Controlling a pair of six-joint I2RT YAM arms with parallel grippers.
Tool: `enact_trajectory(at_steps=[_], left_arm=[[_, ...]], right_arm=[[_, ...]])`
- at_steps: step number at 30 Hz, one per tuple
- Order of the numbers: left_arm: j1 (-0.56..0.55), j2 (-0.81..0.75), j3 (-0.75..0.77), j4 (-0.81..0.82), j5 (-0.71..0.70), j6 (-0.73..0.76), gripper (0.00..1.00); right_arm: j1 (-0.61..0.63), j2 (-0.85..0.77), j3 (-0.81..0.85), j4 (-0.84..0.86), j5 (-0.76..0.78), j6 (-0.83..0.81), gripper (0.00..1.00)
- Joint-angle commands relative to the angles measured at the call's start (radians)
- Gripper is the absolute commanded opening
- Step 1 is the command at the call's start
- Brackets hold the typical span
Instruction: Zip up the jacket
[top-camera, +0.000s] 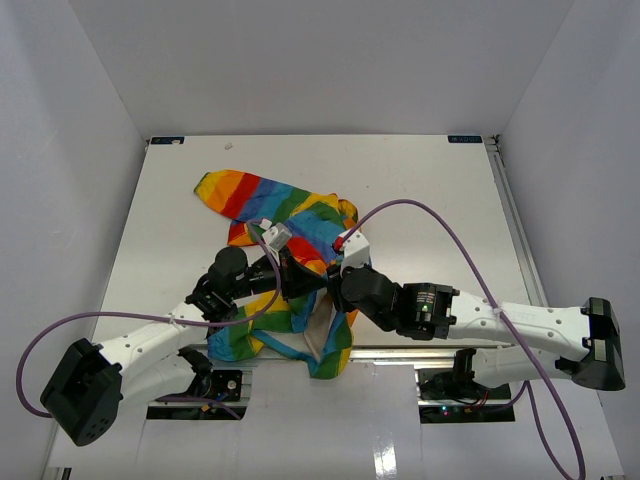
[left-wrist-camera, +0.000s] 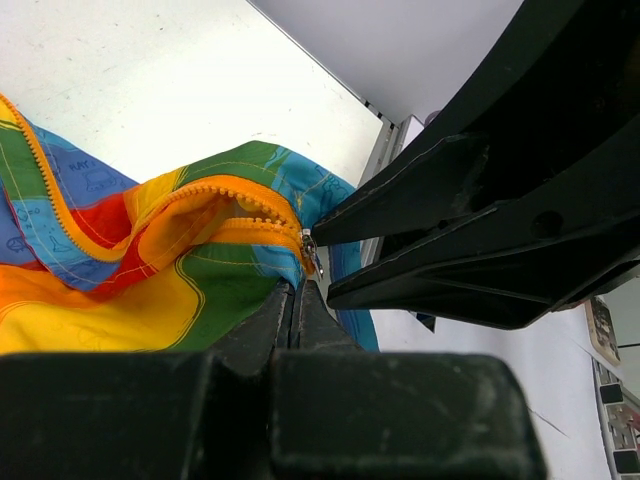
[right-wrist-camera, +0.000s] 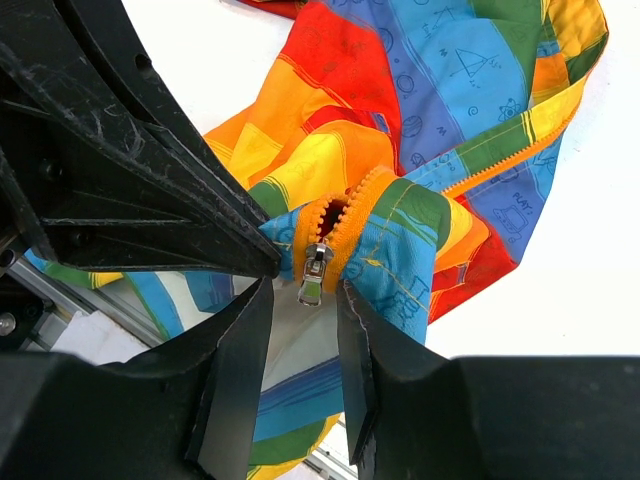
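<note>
The rainbow-striped jacket (top-camera: 262, 195) lies bunched on the white table, partly draped over its near edge. Its orange zipper (right-wrist-camera: 345, 205) has teeth parted just above a silver slider and pull tab (right-wrist-camera: 313, 275). My left gripper (left-wrist-camera: 295, 292) is shut on the jacket's hem right below the slider (left-wrist-camera: 311, 250). My right gripper (right-wrist-camera: 300, 305) is open, its fingertips on either side of the hanging pull tab without touching it. Both grippers meet tip to tip over the jacket (top-camera: 315, 275). The left fingers (right-wrist-camera: 170, 190) fill the upper left of the right wrist view.
A metal rail (top-camera: 400, 352) runs along the table's near edge under the jacket. Purple cables (top-camera: 450, 225) loop over the table from both arms. White walls close in the table on the left, back and right.
</note>
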Motion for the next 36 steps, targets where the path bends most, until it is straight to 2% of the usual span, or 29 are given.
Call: enact_trajectory(at_steps=[1, 6, 16, 30, 36], left_arm=[[0.006, -0.027, -0.002, 0.037, 0.023, -0.012, 0.00], [0.006, -0.030, -0.007, 0.041, 0.028, -0.015, 0.00], [0.006, -0.032, -0.006, 0.040, 0.032, -0.015, 0.00], [0.006, -0.012, -0.007, 0.005, 0.046, 0.023, 0.00], [0.006, -0.005, -0.009, 0.003, 0.058, 0.033, 0.00]], right_arm=[[0.007, 0.017, 0.042, 0.030, 0.039, 0.006, 0.38], [0.008, 0.029, 0.045, 0.033, 0.039, 0.003, 0.35], [0.007, 0.019, 0.041, 0.036, 0.092, 0.003, 0.08], [0.007, 0.000, 0.058, 0.050, 0.190, -0.089, 0.08], [0.008, 0.015, 0.059, 0.114, 0.199, -0.145, 0.08]])
